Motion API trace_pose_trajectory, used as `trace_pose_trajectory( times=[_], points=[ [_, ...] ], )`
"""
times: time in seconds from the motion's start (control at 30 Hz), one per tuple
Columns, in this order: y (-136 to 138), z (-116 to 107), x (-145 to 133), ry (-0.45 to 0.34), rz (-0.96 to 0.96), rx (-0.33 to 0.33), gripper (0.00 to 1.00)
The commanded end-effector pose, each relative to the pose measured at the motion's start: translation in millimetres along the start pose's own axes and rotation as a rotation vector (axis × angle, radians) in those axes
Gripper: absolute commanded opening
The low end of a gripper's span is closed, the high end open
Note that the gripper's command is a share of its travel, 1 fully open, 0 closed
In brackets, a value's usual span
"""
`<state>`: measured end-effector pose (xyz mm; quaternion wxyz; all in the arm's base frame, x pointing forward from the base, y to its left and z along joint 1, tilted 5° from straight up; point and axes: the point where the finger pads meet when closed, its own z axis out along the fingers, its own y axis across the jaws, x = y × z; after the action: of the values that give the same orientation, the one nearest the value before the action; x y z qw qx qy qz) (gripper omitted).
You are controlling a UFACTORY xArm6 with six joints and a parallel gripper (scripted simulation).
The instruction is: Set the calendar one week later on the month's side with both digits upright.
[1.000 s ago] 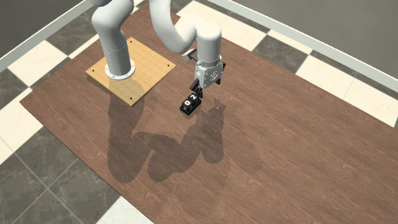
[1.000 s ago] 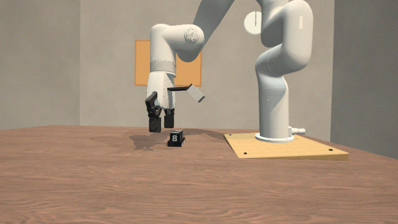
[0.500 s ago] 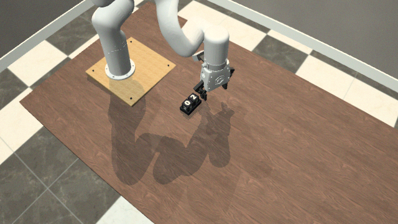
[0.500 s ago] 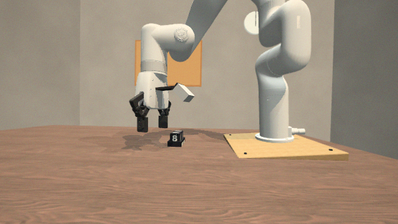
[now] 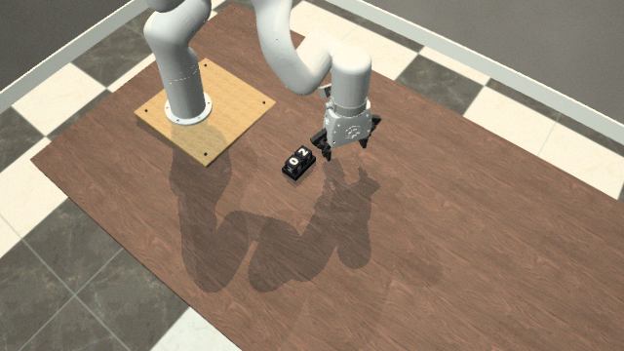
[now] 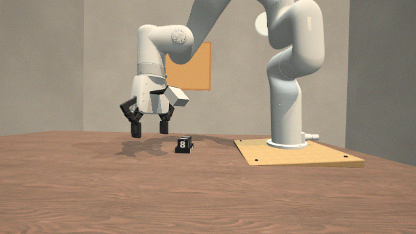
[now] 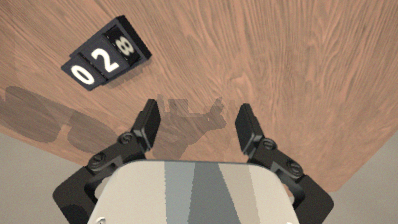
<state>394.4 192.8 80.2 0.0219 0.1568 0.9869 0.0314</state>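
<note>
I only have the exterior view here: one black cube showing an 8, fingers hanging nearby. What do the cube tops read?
Observer: The wrist view shows two cubes side by side in a black tray; their tops read 0 and 2.
Operator: Are the fingers over the cubes?
Observer: No. The top view puts the gripper beside the tray's end nearest the 2, apart from it.
Operator: Holding anything?
Observer: Nothing. In the wrist view the fingers stand wide with bare table between them.

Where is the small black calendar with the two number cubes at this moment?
In the top view the calendar sits on the wooden table, near the middle. The open gripper hangs just beside it, and the arm's light wooden base plate lies farther off.
</note>
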Motion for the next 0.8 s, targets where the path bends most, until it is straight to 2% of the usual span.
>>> trace_pose_trajectory(
  times=[0.0,0.3,0.77],
  points=[
    [1.4,4.1,-1.6,-0.003,0.001,-0.002,1.0],
    [1.5,25.6,-1.7,-0.003,0.001,-0.002,1.0],
    [1.5,26.6,-1.7,-0.003,0.001,-0.002,1.0]
  ],
)
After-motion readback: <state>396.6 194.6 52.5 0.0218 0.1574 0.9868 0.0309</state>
